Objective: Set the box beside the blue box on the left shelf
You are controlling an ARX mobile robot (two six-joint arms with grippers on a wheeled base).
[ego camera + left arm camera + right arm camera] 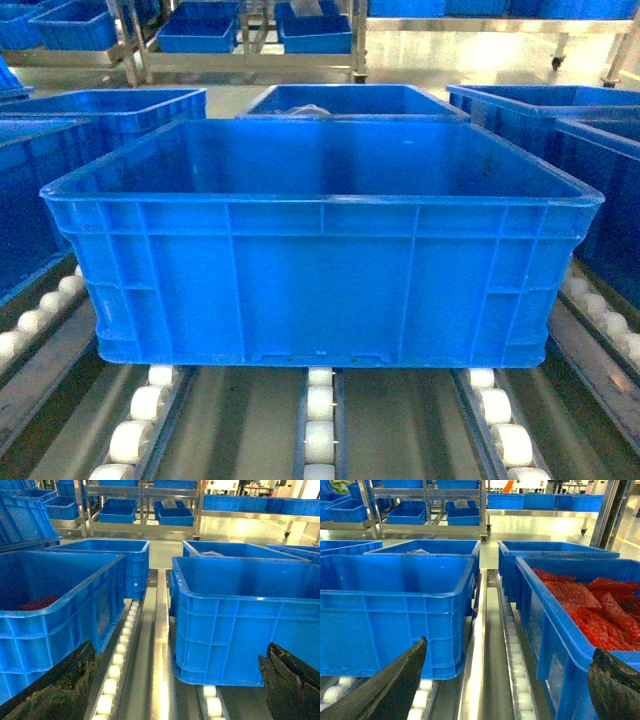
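White rollers (318, 420) of the left shelf (240, 420) ran nearest us, the box (320, 250) sitting on them.

We saw the box resting level across three roller rails, with neighbouring blue crates (30, 180) close on both sides and another behind. Our left gripper (175, 685) stood spread wide at the box's left corner, touching nothing; our right gripper (510, 685) gaped likewise between the box and a crate of red bags (590, 605).

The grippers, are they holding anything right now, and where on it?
Nothing. The left gripper and right gripper are both open with empty space between their fingers; the box sits on the shelf rollers.
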